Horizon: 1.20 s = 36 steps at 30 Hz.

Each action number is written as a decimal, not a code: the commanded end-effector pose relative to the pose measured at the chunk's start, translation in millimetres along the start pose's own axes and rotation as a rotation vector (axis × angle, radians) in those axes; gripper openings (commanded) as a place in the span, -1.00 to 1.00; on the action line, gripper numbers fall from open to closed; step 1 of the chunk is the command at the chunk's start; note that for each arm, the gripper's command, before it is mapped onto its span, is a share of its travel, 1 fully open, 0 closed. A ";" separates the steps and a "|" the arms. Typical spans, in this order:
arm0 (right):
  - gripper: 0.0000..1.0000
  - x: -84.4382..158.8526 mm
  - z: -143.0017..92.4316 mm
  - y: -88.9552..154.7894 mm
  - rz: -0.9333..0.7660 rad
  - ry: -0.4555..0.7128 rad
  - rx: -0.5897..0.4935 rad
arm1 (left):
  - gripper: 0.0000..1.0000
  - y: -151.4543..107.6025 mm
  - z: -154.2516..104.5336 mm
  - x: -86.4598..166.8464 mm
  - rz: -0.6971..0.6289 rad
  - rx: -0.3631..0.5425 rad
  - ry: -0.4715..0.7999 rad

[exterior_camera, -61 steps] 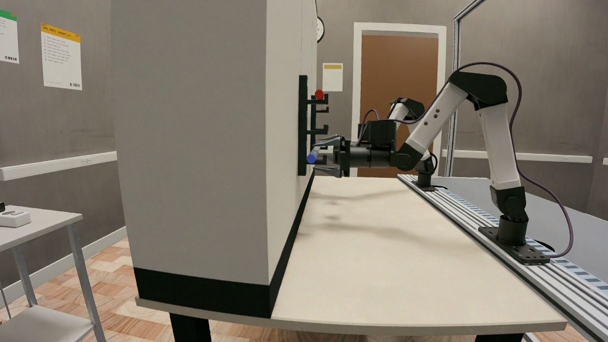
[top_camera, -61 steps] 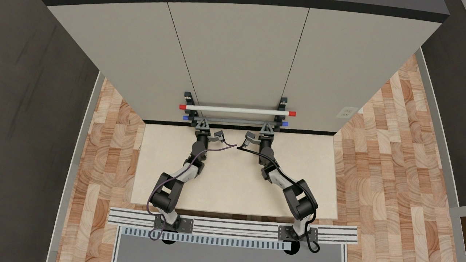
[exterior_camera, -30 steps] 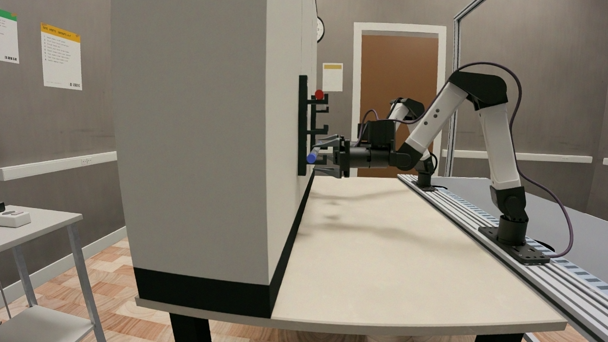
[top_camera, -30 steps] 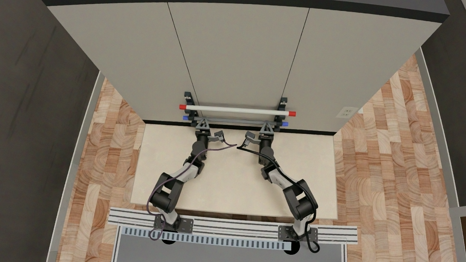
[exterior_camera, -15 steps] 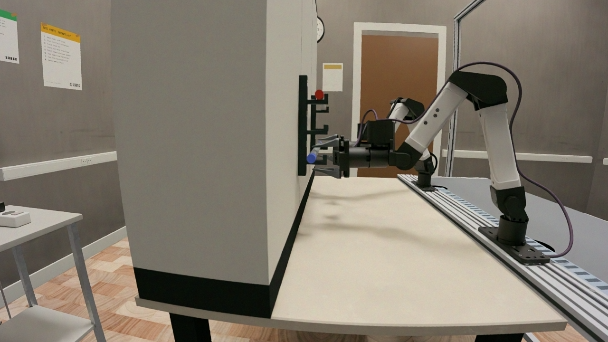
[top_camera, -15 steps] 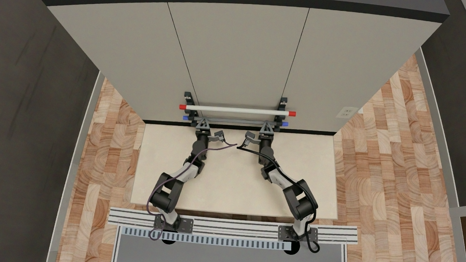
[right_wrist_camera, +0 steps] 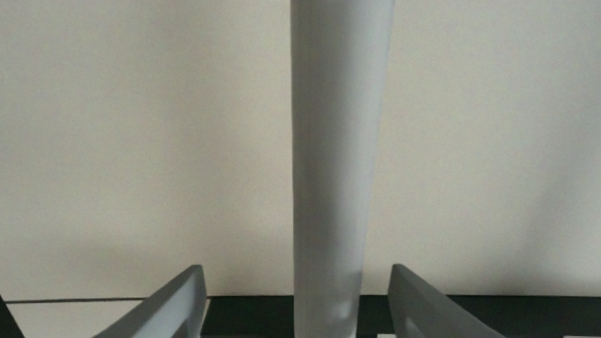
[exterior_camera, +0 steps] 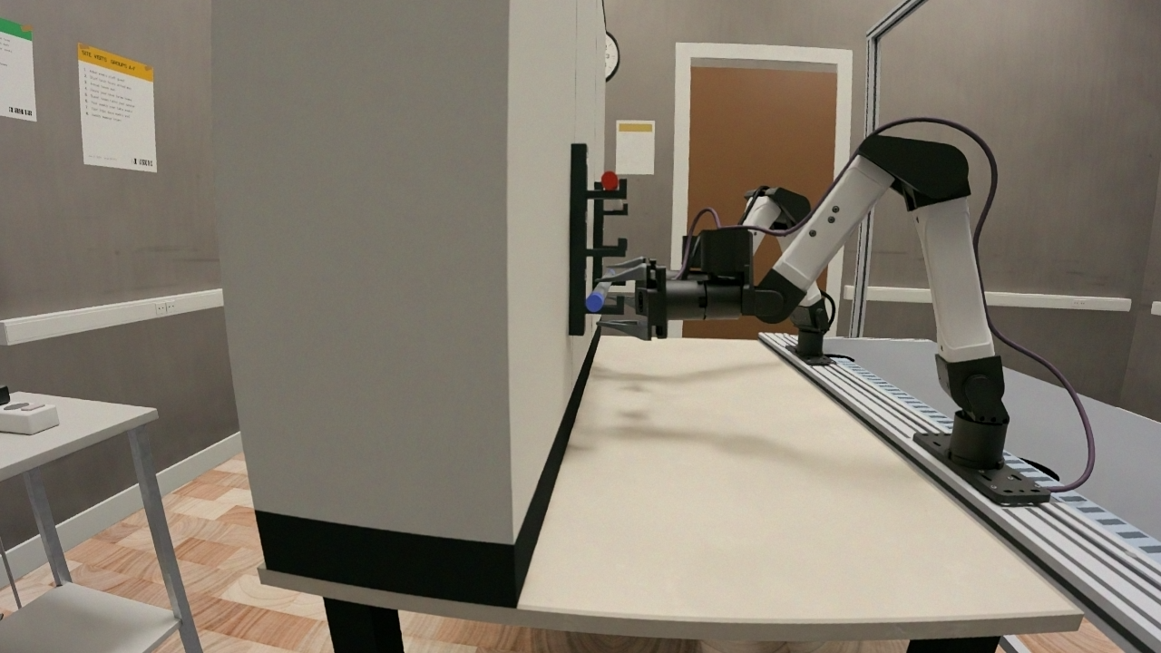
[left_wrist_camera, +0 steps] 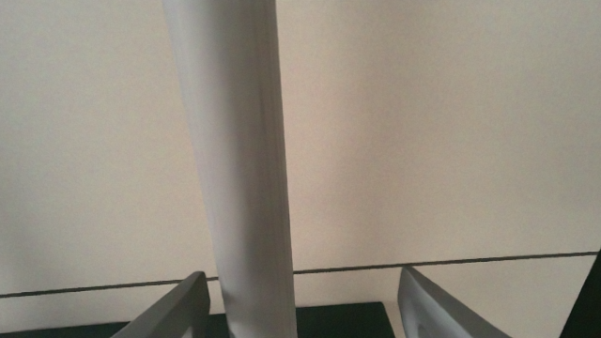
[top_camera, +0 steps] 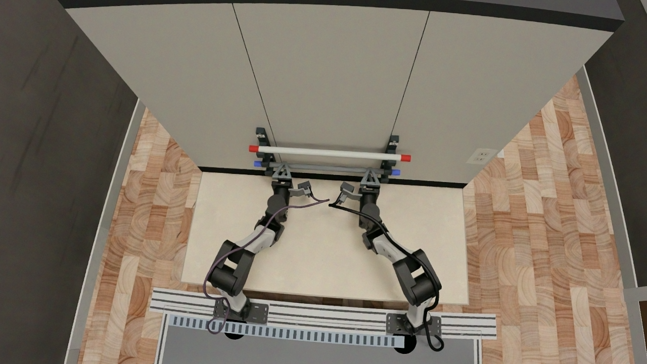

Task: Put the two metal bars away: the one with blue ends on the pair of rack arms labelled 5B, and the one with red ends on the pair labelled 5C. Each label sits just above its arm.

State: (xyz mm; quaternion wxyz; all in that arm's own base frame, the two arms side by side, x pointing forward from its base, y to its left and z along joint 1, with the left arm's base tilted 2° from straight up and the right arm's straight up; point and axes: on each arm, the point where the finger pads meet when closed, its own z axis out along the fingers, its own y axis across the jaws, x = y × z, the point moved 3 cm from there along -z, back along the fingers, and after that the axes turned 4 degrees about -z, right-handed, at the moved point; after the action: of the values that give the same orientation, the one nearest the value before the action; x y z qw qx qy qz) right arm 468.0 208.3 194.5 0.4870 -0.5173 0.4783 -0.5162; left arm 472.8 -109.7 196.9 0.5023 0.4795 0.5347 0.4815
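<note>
You've got both bars up on the rack (top_camera: 261,132) (exterior_camera: 578,235), above the table's (top_camera: 325,253) (exterior_camera: 730,454) back edge and well over from its front edge. The red-ended bar (top_camera: 325,152) (exterior_camera: 609,180) is up on the top arms, its ends out past the two uprights so both sides carry it, the upturned tips guarding against a roll outward. And here's the blue-ended bar (top_camera: 325,168) (exterior_camera: 595,302) (left_wrist_camera: 244,164) (right_wrist_camera: 335,164), down low at the bottom arms, in close to the uprights.

Look at your left gripper (top_camera: 282,167) (exterior_camera: 607,300) (left_wrist_camera: 303,284), toward the back-left corner: fingers fairly wide, one above the bar, one below, nothing pinched. Your right gripper (top_camera: 370,171) (right_wrist_camera: 297,278), toward the back-right corner, matches it, parted around the same bar. That spacing, just inboard of the uprights, looks chosen to balance the load and dodge the rack arms.

You're either letting go or about to grip, I'd judge; stills can't settle it. The labels are too small to read, so check 5B and 5C before calling either bar home. If it's release, back out level toward the front edge: lift early and a lower finger could hook the bar off.

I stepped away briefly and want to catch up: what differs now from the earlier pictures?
Nothing visibly changed: the blue-ended bar and red-ended bar rest on the rack, both arms' jaws open around the blue-ended one.
</note>
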 end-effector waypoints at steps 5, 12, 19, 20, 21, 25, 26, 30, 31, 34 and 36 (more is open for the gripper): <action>0.11 -1.4 4.0 -4.5 -0.006 -0.006 0.000 | 0.11 27.6 1.3 1.3 -0.021 -0.050 -0.002; -0.09 -1.3 4.0 -5.8 -0.006 -0.006 0.000 | -0.09 30.7 1.2 1.2 -0.021 -0.050 -0.002; -0.23 -1.3 4.0 -6.2 -0.006 -0.006 0.000 | -0.23 31.6 1.1 1.1 -0.021 -0.050 -0.002; -0.26 -1.3 4.0 -6.2 -0.006 -0.006 0.000 | -0.26 31.6 1.1 1.1 -0.021 -0.050 -0.002; -0.29 -1.3 4.0 -6.2 -0.006 -0.006 0.000 | -0.29 31.6 1.1 1.1 -0.021 -0.050 -0.002; -0.40 -1.3 4.0 -6.2 -0.006 -0.006 0.000 | -0.40 31.6 1.1 1.1 -0.021 -0.050 -0.002; -0.43 -1.3 4.0 -6.2 -0.006 -0.006 0.000 | -0.43 31.6 1.1 1.1 -0.021 -0.050 -0.002; -0.55 -1.3 4.0 -6.2 -0.006 -0.006 0.000 | -0.55 31.6 1.1 1.1 -0.021 -0.050 -0.002; -0.57 -1.3 4.0 -6.2 -0.006 -0.006 0.000 | -0.57 31.6 1.1 1.1 -0.021 -0.050 -0.002; -0.60 -1.3 4.0 -6.2 -0.006 -0.006 0.000 | -0.60 31.6 1.1 1.1 -0.021 -0.050 -0.002; -0.66 -1.3 4.0 -6.2 -0.006 -0.006 0.000 | -0.66 31.6 1.1 1.1 -0.021 -0.050 -0.002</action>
State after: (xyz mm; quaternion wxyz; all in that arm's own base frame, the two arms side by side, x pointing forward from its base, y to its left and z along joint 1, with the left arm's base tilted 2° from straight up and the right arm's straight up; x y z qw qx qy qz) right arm 470.7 209.0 202.7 0.4937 -0.5095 0.4765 -0.5193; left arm 473.4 -109.9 209.0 0.5070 0.4751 0.5330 0.4829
